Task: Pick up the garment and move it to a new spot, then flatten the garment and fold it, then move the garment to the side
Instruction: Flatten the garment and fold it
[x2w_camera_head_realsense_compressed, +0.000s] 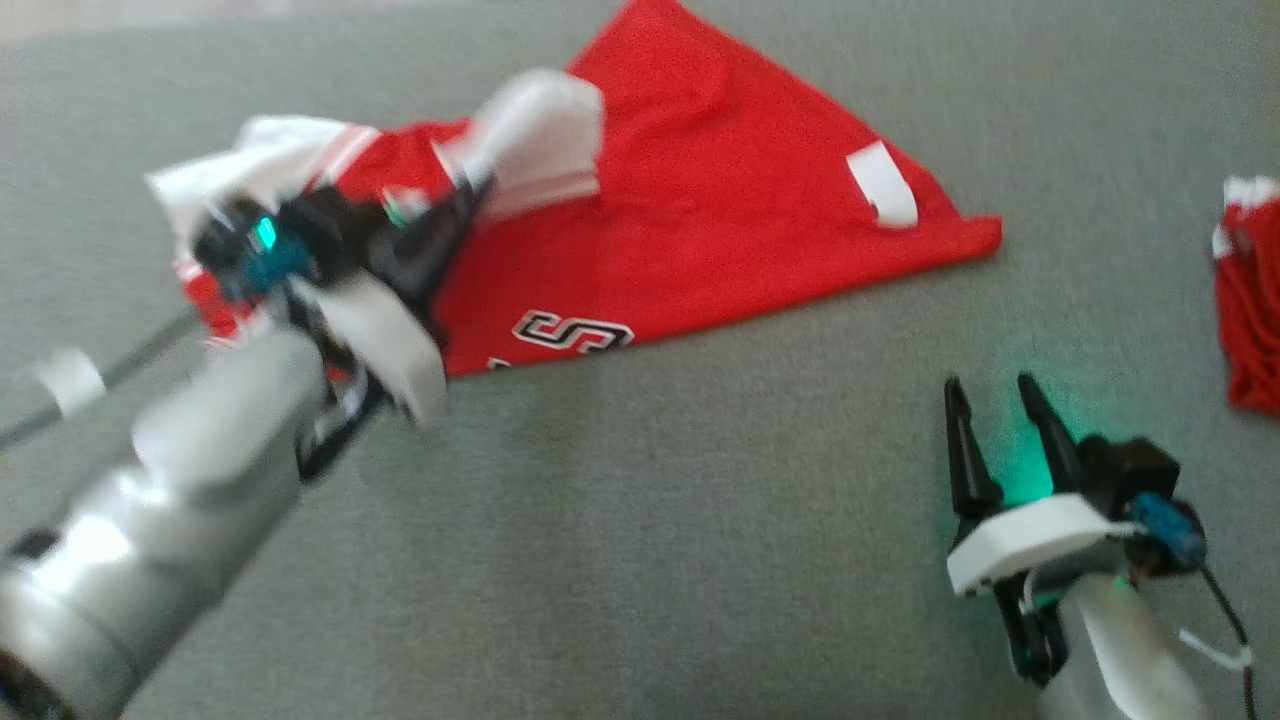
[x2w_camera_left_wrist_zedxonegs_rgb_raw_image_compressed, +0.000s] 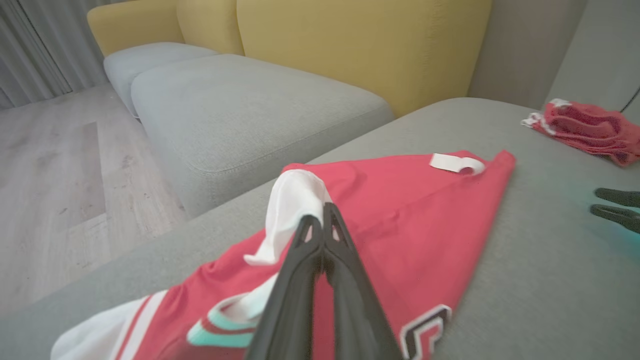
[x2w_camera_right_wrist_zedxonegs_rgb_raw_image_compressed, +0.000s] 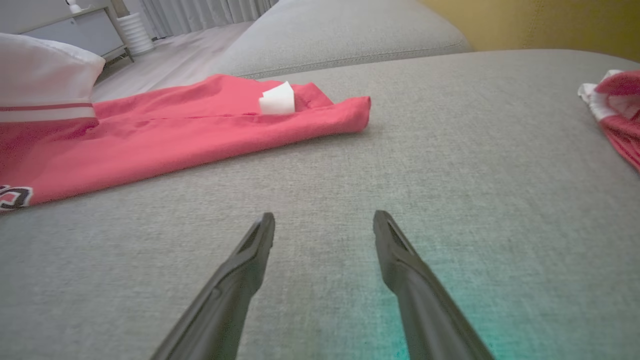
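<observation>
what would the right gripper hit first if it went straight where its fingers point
Probably the grey woven cushion; the open right gripper aims low, so it would hit that before the red fabric jersey.

You're looking at a grey cushion (x2w_camera_head_realsense_compressed: 640, 560) with a crumpled red-and-white bundle (x2w_camera_head_realsense_compressed: 1248, 300) lying near its right edge. Beyond the cushion you have a second grey seat (x2w_camera_left_wrist_zedxonegs_rgb_raw_image_compressed: 240, 110) set against a yellow backrest (x2w_camera_left_wrist_zedxonegs_rgb_raw_image_compressed: 360, 45) — then pale wooden floor (x2w_camera_left_wrist_zedxonegs_rgb_raw_image_compressed: 55, 190) and grey curtains (x2w_camera_left_wrist_zedxonegs_rgb_raw_image_compressed: 30, 55). A white ribbed cylinder (x2w_camera_right_wrist_zedxonegs_rgb_raw_image_compressed: 135, 32) stands on the floor, just beside a pale cabinet (x2w_camera_right_wrist_zedxonegs_rgb_raw_image_compressed: 55, 22).
</observation>
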